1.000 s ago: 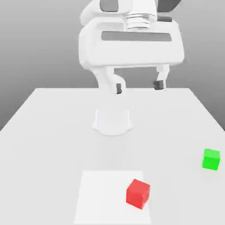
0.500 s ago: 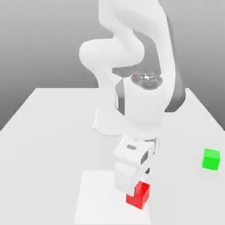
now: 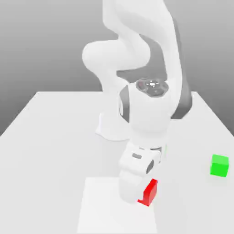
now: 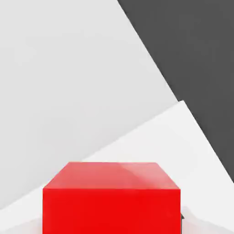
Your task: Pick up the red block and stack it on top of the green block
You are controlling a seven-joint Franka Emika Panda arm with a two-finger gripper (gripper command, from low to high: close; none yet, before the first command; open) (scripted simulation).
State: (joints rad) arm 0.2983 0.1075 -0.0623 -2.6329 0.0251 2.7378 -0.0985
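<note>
A pale grey table (image 3: 55, 137) is set against a grey backdrop. The red block (image 3: 149, 193) is seen on a lighter square patch (image 3: 103, 208) near the table's front edge, with the gripper (image 3: 137, 194) lowered onto it; the jaws appear clenched on the red block, though they are largely hidden by the hand. The green block (image 3: 220, 165) is placed well apart, near the edge at the exterior view's right.

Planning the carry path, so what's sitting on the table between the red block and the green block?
Nothing: in the exterior view, bare table runs from the red block to the green block.
</note>
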